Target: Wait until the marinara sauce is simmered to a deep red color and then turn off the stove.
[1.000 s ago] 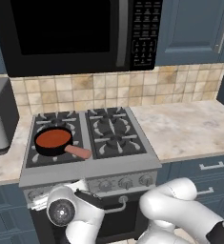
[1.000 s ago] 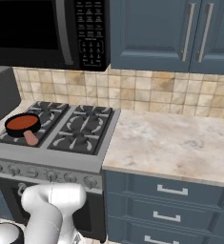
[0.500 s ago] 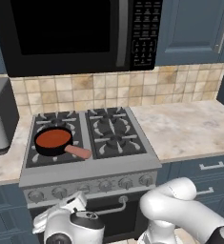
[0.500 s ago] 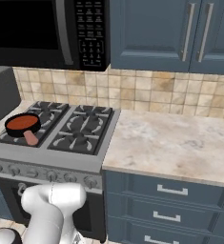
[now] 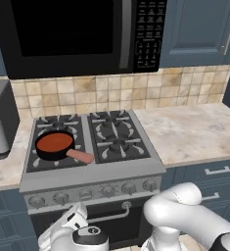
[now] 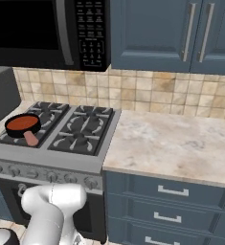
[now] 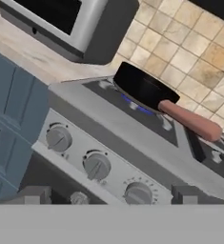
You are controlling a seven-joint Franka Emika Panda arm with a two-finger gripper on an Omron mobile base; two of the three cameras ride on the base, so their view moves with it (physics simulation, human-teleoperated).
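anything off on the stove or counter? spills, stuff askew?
Nothing stands out. The small black pan sits flat on the front-left burner of the stainless-steel gas range, its orange-red sauce contained, with no spill on the grates. Blue flame shows under it in the hand view. The pinkish handle stays within the range top.

The robot arm is shiny white, made of fat round parts like smooth tubes. Its joints are dark grey. One end has a round dark cap with a small light ring on it. The gripper has two small dark grey finger tips, square and blocky.
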